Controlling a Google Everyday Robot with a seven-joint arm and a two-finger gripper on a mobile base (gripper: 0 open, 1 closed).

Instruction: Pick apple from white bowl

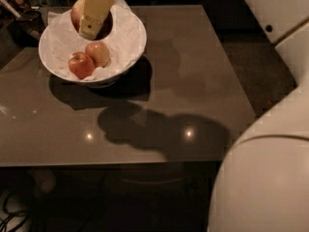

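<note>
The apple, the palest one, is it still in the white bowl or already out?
In. The apple lies on the paper inside the white bowl, beside a redder apple; the gripper hangs above.
</note>
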